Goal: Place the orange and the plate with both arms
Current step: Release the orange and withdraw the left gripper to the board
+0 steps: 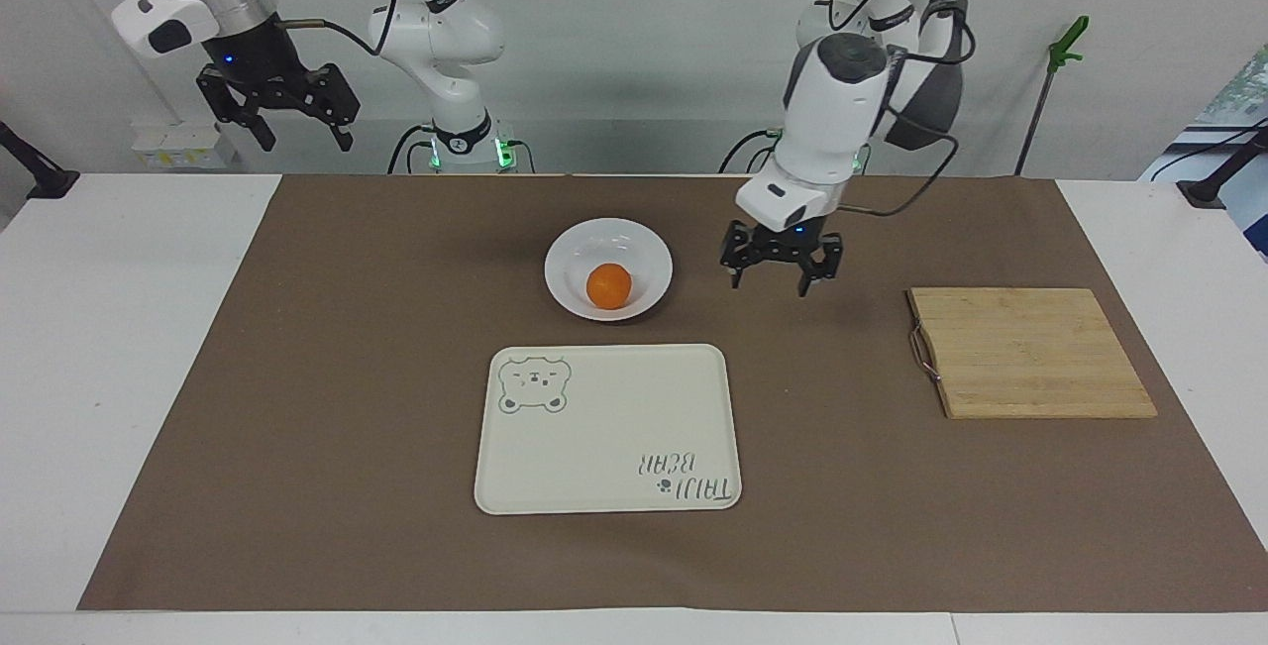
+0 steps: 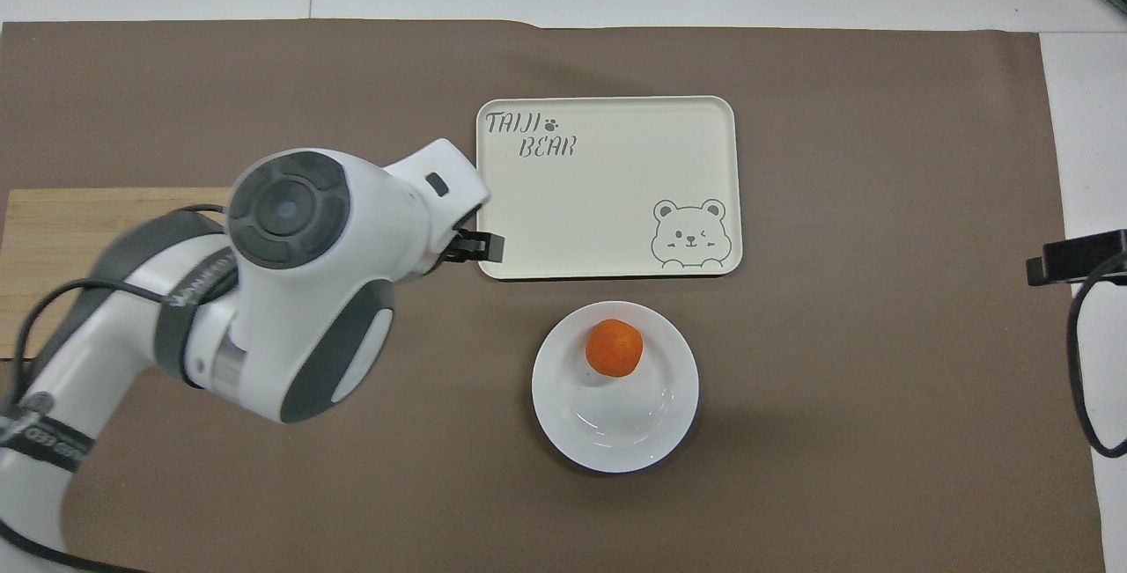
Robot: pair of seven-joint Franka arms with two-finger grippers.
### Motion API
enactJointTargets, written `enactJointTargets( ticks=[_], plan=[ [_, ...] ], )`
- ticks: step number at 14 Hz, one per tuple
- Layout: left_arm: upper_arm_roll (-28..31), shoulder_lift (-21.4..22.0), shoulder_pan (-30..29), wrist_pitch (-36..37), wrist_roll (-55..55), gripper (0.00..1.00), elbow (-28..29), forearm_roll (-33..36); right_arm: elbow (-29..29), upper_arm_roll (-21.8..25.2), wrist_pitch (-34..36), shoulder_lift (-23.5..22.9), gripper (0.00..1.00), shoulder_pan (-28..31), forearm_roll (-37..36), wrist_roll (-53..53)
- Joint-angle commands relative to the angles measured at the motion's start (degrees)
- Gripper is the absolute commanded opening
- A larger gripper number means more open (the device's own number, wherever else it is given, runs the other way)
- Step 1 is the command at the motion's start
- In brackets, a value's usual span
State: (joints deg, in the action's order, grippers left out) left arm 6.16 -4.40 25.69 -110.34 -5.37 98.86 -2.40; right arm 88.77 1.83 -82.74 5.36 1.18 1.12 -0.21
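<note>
Orange (image 1: 608, 285): you can see it resting in the plate (image 1: 570, 293), off-centre toward the tray edge, with nothing touching it.
Plate: it sits flat on the brown mat (image 1: 347, 377), nearer to the robots than the tray (image 1: 604, 447) and just clear of its rim; I judge the tray to be where you want the plate to go next.
Left gripper (image 1: 780, 273): it hangs empty over bare mat between the plate and the cutting board (image 1: 1030, 353), fingers spread wide, leaving your way to the plate free.
Right gripper (image 1: 277, 110): it waits high over its own end of the table, fingers wide, carrying nothing.
What's left for you: the orange is placed; the plate looks not yet moved, probably the right arm's job.
</note>
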Motion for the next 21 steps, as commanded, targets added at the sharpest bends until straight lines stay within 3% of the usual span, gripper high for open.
enactJointTargets(
  ticks=[1,7,11,14,21],
  plan=[
    [-0.8,-0.6,-3.6,9.1,6.0,1.00,-7.6,1.7,0.7,-0.3,0.7,0.9,1.00,0.7,1.2,0.6],
    [-0.4,-0.7,-11.8,18.1,9.7,1.00,-17.8,3.1,0.7,-0.3,0.7,0.9,1.00,0.7,1.2,0.6],
    [-0.6,0.2,-17.1,24.4,16.6,1.00,-17.9,2.4,0.7,-0.3,0.7,0.9,1.00,0.7,1.2,0.6],
    [-0.4,3.3,-19.0,26.7,20.1,1.00,-17.2,1.7,0.7,-0.3,0.7,0.9,1.00,0.7,1.2,0.6],
    [-0.6,5.1,-19.2,32.1,20.7,1.00,-16.5,1.9,0.7,-0.3,0.7,0.9,1.00,0.7,1.2,0.6]
  ],
)
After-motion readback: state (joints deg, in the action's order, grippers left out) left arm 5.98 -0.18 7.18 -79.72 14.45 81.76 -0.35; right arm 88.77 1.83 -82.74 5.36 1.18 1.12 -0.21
